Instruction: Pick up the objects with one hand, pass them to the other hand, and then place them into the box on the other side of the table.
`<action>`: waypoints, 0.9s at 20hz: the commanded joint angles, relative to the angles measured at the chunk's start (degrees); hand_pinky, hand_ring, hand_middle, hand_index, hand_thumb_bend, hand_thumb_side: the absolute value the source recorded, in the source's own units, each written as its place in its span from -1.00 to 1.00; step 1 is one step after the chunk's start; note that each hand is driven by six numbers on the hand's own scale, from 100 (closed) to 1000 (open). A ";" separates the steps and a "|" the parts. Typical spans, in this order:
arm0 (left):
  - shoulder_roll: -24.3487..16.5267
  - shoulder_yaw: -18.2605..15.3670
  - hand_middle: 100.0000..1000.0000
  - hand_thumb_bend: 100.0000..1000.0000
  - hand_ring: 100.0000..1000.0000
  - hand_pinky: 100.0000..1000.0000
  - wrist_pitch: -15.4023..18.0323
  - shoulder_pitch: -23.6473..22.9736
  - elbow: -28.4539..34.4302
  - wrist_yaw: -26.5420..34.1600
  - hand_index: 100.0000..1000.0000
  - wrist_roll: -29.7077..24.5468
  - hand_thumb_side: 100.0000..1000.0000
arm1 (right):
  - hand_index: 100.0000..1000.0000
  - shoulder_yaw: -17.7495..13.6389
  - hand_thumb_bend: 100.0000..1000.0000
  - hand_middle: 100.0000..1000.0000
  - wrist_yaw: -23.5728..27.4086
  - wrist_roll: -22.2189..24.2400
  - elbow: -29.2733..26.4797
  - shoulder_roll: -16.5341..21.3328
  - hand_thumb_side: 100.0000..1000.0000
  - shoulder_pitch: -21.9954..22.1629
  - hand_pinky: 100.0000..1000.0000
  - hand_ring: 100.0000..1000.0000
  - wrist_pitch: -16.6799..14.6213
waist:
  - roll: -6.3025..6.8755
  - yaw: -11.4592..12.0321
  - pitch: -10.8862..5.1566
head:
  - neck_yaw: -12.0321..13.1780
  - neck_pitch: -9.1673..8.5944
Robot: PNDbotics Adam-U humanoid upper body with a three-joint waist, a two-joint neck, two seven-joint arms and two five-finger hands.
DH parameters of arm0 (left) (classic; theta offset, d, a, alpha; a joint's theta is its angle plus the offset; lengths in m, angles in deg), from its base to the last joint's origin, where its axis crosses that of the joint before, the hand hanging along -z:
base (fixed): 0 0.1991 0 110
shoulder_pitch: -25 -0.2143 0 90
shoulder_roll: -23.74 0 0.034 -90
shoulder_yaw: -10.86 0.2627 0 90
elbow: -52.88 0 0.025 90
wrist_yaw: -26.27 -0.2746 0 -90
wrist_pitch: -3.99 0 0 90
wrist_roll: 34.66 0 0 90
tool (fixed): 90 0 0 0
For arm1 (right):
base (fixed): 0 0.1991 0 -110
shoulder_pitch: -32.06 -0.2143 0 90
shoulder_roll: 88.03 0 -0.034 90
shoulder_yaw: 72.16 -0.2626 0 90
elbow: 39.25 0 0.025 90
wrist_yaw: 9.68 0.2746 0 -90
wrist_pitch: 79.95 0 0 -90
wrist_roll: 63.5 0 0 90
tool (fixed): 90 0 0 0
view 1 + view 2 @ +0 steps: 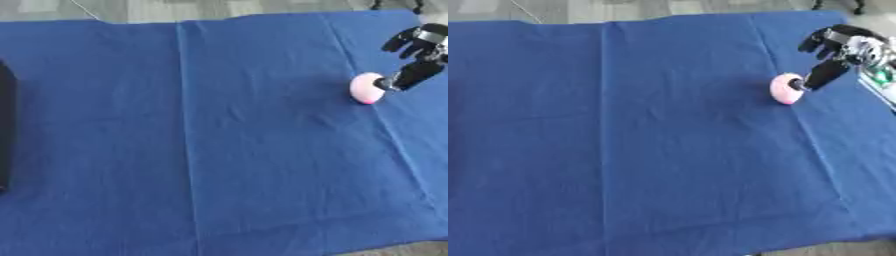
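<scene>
We see a blue cloth (219, 140) spread over nearly the whole surface, creased in long lines that run from far to near, with a strip of grey floor (219, 9) showing beyond its far edge. At the left edge of the left eye view stands a dark, upright shape (5, 125), cut off by the border; we cannot tell whether it is a box, and nothing of its inside shows. At the right edge of the right eye view we see a pale rim with something green (883, 80) just beside the arm; we cannot make out what it is.

Our right hand (837, 47) comes in from the far right corner, black with silver joints. One of its fingers (822, 74) reaches down and left and touches the right side of a pink rounded object (785, 89) that lies on the cloth at the far right. The other fingers are held loosely bent above it, closing round nothing.
</scene>
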 commanded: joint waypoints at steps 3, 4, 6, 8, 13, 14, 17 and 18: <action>-1.10 -0.39 0.16 -1.00 0.22 0.38 -0.24 0.89 0.68 -0.29 0.44 0.14 0.02 | 0.61 -0.50 -0.33 0.64 -3.21 2.41 0.87 2.16 -1.00 -0.85 0.80 0.68 -0.09 | 0.20 0.11 -0.65 | -0.35 -0.58; -1.06 -0.39 0.16 -1.00 0.22 0.38 -0.26 0.89 0.67 -0.28 0.44 0.15 0.02 | 0.61 -0.48 -0.34 0.64 -3.49 2.70 1.08 2.14 -1.00 -0.88 0.81 0.68 -0.09 | 0.23 0.11 -0.61 | -0.37 -0.58; -0.97 -0.36 0.16 -1.00 0.22 0.38 -0.28 0.91 0.67 -0.28 0.44 0.14 0.02 | 0.62 -0.25 -0.34 0.64 -4.27 3.33 1.41 2.17 -1.00 -0.94 0.83 0.69 -0.06 | 0.28 0.14 -0.52 | -0.42 -0.64; -0.89 -0.32 0.16 -1.00 0.22 0.38 -0.31 0.91 0.66 -0.31 0.44 0.12 0.02 | 0.62 -0.02 -0.34 0.64 -5.18 3.99 1.72 2.09 -1.00 -1.01 0.83 0.69 -0.02 | 0.35 0.20 -0.41 | -0.47 -0.72; -0.63 -0.32 0.16 -1.00 0.22 0.38 -0.39 0.86 0.68 -0.34 0.44 0.17 0.03 | 0.63 0.19 -0.34 0.64 -6.32 3.59 2.64 1.45 -1.00 -1.46 0.82 0.68 0.07 | 0.51 0.50 0.02 | -0.69 -0.95; -0.58 -0.32 0.16 -1.00 0.22 0.38 -0.40 0.85 0.68 -0.34 0.44 0.19 0.03 | 0.63 0.26 -0.34 0.63 -6.46 3.33 2.80 1.33 -1.00 -1.55 0.82 0.68 0.07 | 0.54 0.55 0.09 | -0.71 -0.99; -0.40 -0.33 0.16 -1.00 0.22 0.38 -0.41 0.85 0.68 -0.34 0.44 0.23 0.03 | 0.64 0.63 -0.34 0.64 -7.06 3.15 3.40 1.12 -1.00 -1.65 0.84 0.69 0.16 | 0.61 0.72 0.35 | -0.82 -1.12; -0.36 -0.33 0.16 -1.00 0.22 0.38 -0.41 0.85 0.68 -0.33 0.44 0.24 0.03 | 0.64 0.72 -0.34 0.64 -7.52 3.16 3.65 1.06 -1.00 -1.71 0.84 0.69 0.25 | 0.61 0.76 0.41 | -0.86 -1.16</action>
